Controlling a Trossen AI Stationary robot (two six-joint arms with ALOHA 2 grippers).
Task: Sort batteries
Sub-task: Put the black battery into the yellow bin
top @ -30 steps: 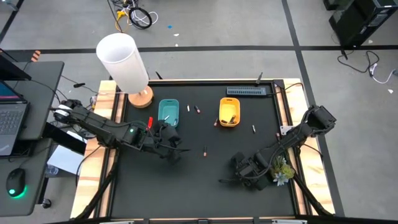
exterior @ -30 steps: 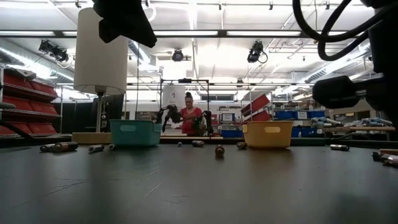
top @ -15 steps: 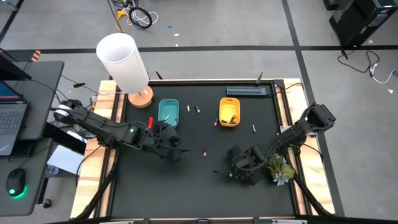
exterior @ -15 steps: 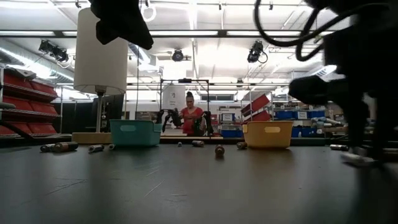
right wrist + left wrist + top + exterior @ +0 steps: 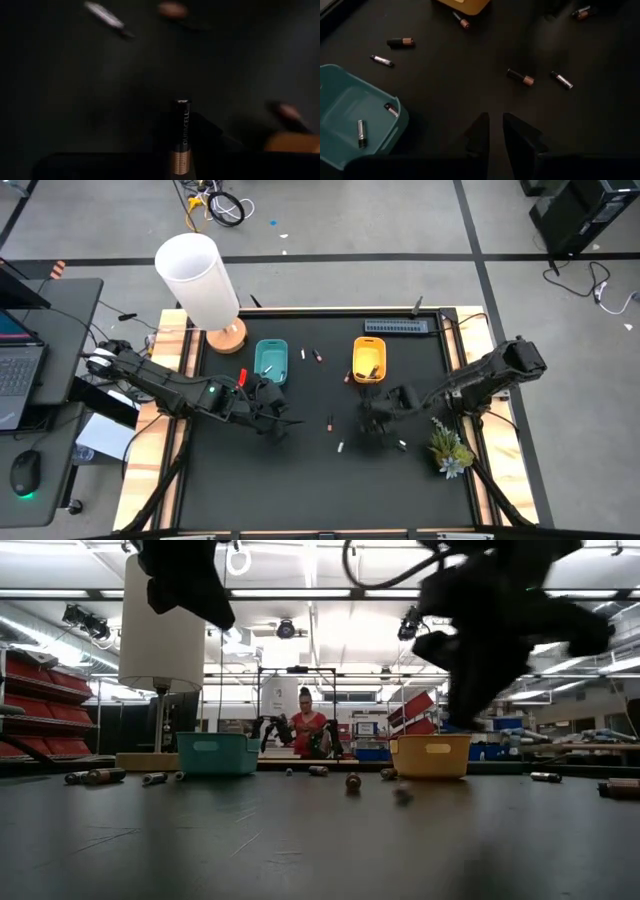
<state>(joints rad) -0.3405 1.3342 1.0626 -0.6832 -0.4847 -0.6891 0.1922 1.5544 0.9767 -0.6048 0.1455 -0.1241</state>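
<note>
Small batteries lie scattered on the black table [image 5: 300, 470], among them a dark one with a copper end [image 5: 329, 423] and whitish ones [image 5: 340, 447] [image 5: 402, 444]. The teal tray [image 5: 271, 360] holds two batteries [image 5: 361, 133], and the yellow tray [image 5: 368, 358] holds some too. My right gripper [image 5: 375, 417] hovers just near of the yellow tray, shut on a dark copper-ended battery [image 5: 181, 125]. My left gripper [image 5: 495, 131] hangs above the table near the teal tray, with a narrow gap between its fingers and nothing in it. My right gripper pinches the battery between its two fingers at the copper-banded end [image 5: 180, 159]. The battery lies along the fingers, and its dark end sticks out past the fingertips [image 5: 207, 132]. The fingers slant down from above, and the battery is clear of the table.
A lamp with a white shade [image 5: 198, 280] stands at the far left corner. A grey strip [image 5: 400, 327] lies along the far edge. A small plant [image 5: 450, 450] sits at the right edge. A person [image 5: 308, 730] stands far behind the table.
My right gripper has risen and swung from the near right part of the table toward the left and far side, ending close to the yellow tray. It has rolled as it went and stayed shut on the battery. A whitish battery and a dark copper-ended one now lie uncovered where it was.
</note>
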